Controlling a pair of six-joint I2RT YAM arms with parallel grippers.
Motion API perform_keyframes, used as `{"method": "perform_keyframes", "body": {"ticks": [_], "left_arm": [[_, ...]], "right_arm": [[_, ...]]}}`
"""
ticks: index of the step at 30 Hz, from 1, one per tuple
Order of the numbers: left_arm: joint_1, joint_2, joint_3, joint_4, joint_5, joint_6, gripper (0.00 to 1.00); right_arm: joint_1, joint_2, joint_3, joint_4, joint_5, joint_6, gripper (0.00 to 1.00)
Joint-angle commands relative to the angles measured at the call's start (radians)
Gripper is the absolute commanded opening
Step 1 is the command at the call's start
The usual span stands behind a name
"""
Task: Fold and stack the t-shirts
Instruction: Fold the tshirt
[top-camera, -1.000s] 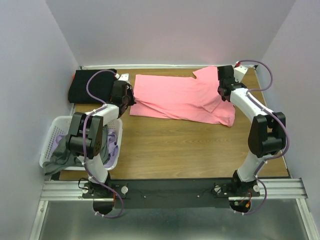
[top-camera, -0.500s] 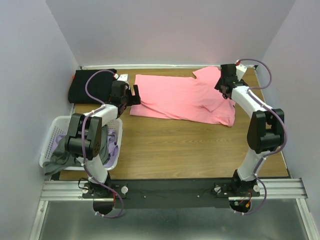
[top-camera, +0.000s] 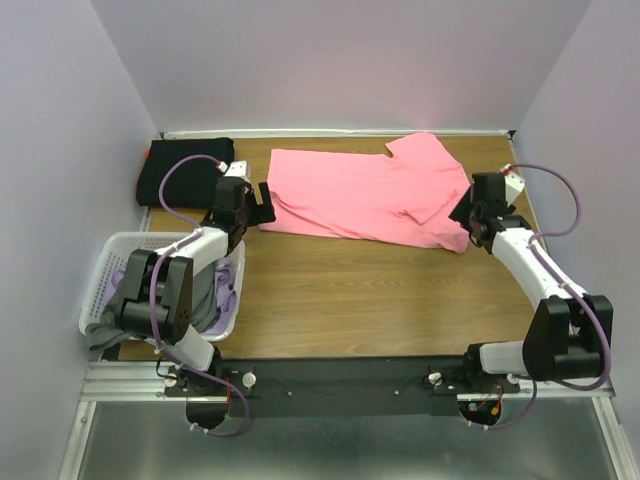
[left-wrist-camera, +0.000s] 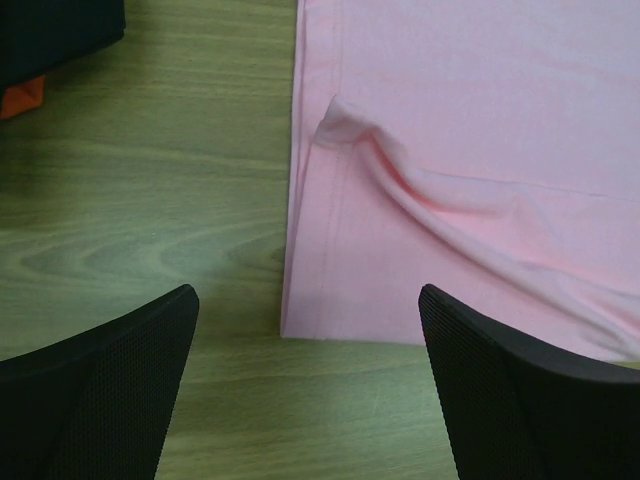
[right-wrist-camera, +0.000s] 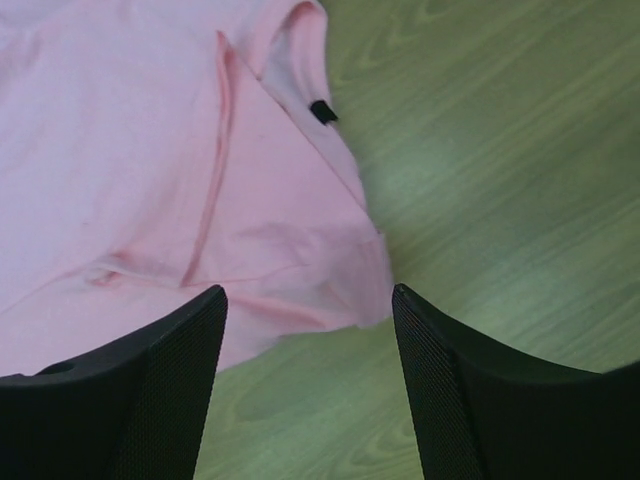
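The pink t-shirt (top-camera: 365, 195) lies spread, partly folded, along the far side of the table (top-camera: 380, 300), with the black t-shirt (top-camera: 185, 170) in the far left corner. The left gripper (top-camera: 264, 203) sits just off its left hem and the right gripper (top-camera: 462, 218) off its right end, both released and empty. The fold looks midway, so next each gripper probably has to pinch a near corner for another fold.

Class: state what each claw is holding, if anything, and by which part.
Nothing is held. The left claw and right claw both stand open near opposite ends of the bright pink cloth t-shirt.
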Motion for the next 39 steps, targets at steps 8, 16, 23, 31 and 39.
{"method": "perform_keyframes", "body": {"ticks": [8, 16, 23, 31, 39], "left_arm": [[-0.012, 0.0, -0.015, 0.022, -0.031, -0.014, 0.93], [-0.028, 0.075, 0.019, 0.015, -0.039, -0.008, 0.81], [-0.033, 0.114, 0.036, 0.008, -0.051, -0.005, 0.76], [-0.038, 0.138, 0.05, 0.002, -0.071, -0.004, 0.63], [-0.045, 0.152, 0.066, -0.019, -0.085, 0.001, 0.56]], "right_arm": [[-0.076, 0.031, -0.114, 0.002, -0.114, 0.039, 0.61], [-0.122, 0.092, -0.14, 0.037, -0.141, 0.045, 0.53], [-0.155, 0.132, -0.16, 0.08, -0.173, 0.03, 0.5], [-0.175, 0.177, -0.154, 0.126, -0.206, 0.008, 0.28], [-0.182, 0.175, -0.143, 0.128, -0.212, -0.012, 0.18]]}}
